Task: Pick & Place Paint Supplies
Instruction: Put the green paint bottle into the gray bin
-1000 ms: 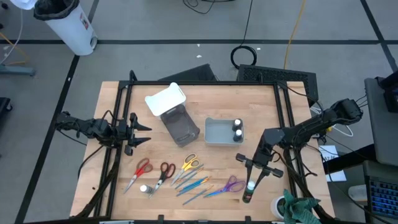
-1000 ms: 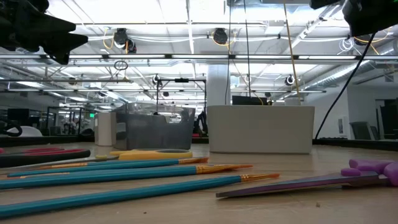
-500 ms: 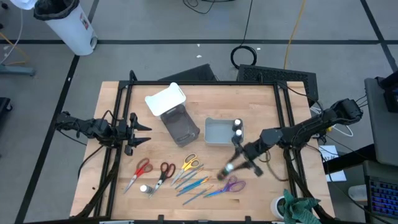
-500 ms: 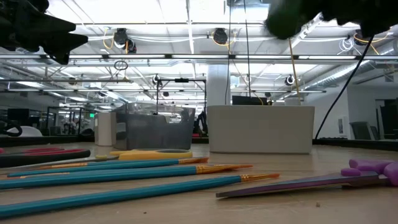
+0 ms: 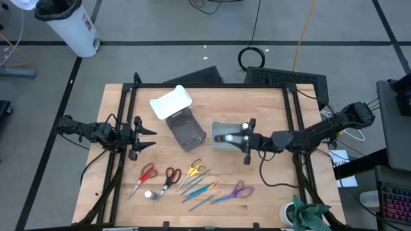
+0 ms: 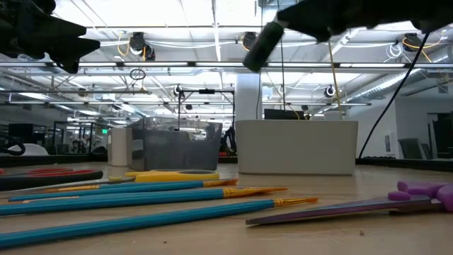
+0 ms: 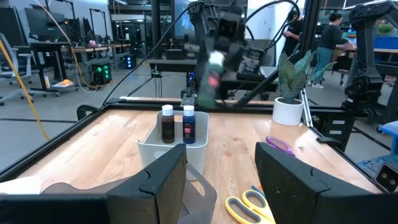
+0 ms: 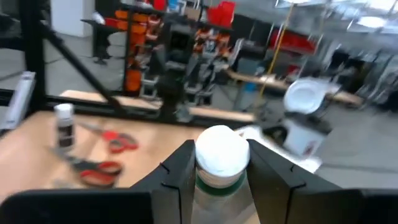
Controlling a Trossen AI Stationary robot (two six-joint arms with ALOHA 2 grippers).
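Observation:
My right gripper [image 5: 232,138] hovers over the grey bin [image 5: 217,144], shut on a dark bottle with a white cap [image 5: 221,138]. In the low view this bottle [image 6: 260,47] hangs high above the table. Two more bottles [image 7: 177,123] stand upright in the bin. A fourth bottle [image 5: 148,194] stands on the table by the scissors. Red [image 5: 146,174], dark red [image 5: 171,175], yellow [image 5: 196,169] and purple scissors [image 5: 241,190] lie flat near the front edge, with teal and blue brushes [image 5: 199,190] among them. My left gripper [image 5: 148,137] waits open at the table's left side. My right gripper pinches the bottle's body just below the white cap [image 8: 221,179] between its two fingers [image 8: 180,168]. The fingers come nearly level from the table's right and lie along the bottle. The bottle is lifted clear, its dark base pointing toward the table's left and slightly down.
A dark container [image 5: 186,131] with a white lid [image 5: 171,102] propped at its far end stands left of the bin. A potted plant [image 5: 302,215] sits at the near right corner. A black frame [image 5: 212,85] rims the table. Bare wood lies between bin and scissors.
My right gripper has carried the bottle from the table's near right side, toward the far left, to above the bin. It has turned from pointing toward the near edge to pointing left, still nearly level. It stays shut on the bottle. The left arm has kept still.

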